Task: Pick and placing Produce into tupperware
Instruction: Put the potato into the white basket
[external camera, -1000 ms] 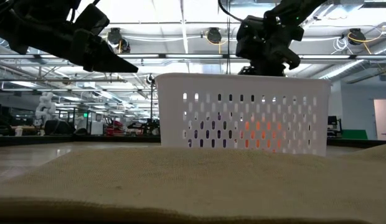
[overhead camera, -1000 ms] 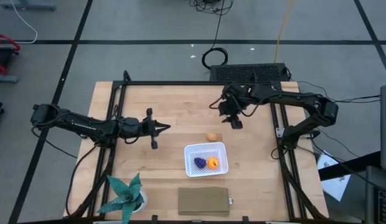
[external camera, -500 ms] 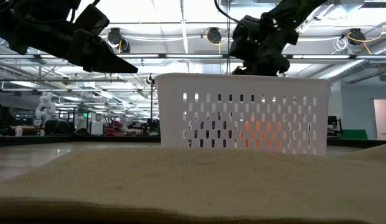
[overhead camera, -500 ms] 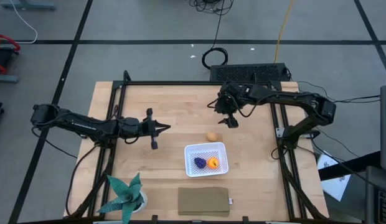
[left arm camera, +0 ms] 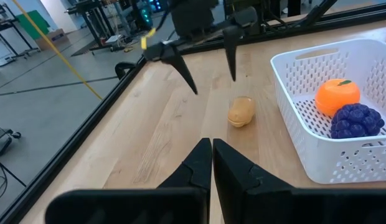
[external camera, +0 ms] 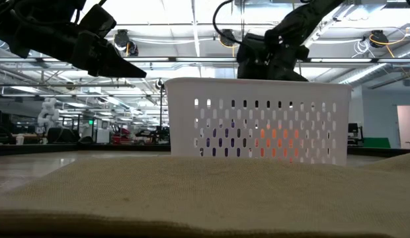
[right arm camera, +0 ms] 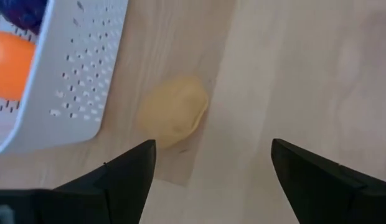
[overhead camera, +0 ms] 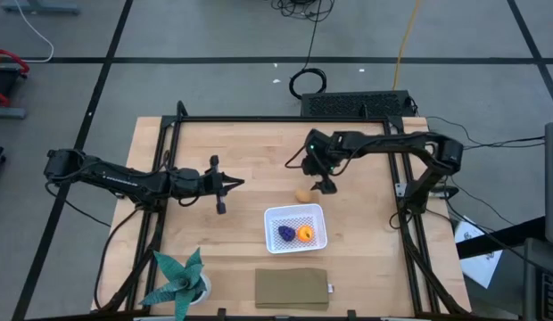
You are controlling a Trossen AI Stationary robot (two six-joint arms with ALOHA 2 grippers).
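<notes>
- The right claw point(overhead camera: 317, 183) is hovering over the wooden counter point(overhead camera: 250, 152), its fingers spread apart and gripping nothing.
- The tan-yellow produce piece point(overhead camera: 302, 195) is lying on the counter just beside the right claw, at about 7 o'clock from it, and just outside the tupperware's far rim.
- The white tupperware point(overhead camera: 274, 242) is sitting near the counter's middle, holding the orange piece point(overhead camera: 305, 234) and the dark purple piece point(overhead camera: 285, 233) side by side.
- The left claw point(overhead camera: 230, 184) is waiting at 10 o'clock from the tupperware, its fingers pressed together and empty.
- A teal spiky plant point(overhead camera: 180, 278) is standing at the counter's near left corner, and a tan slab point(overhead camera: 292, 288) is lying at 6 o'clock from the tupperware.
</notes>
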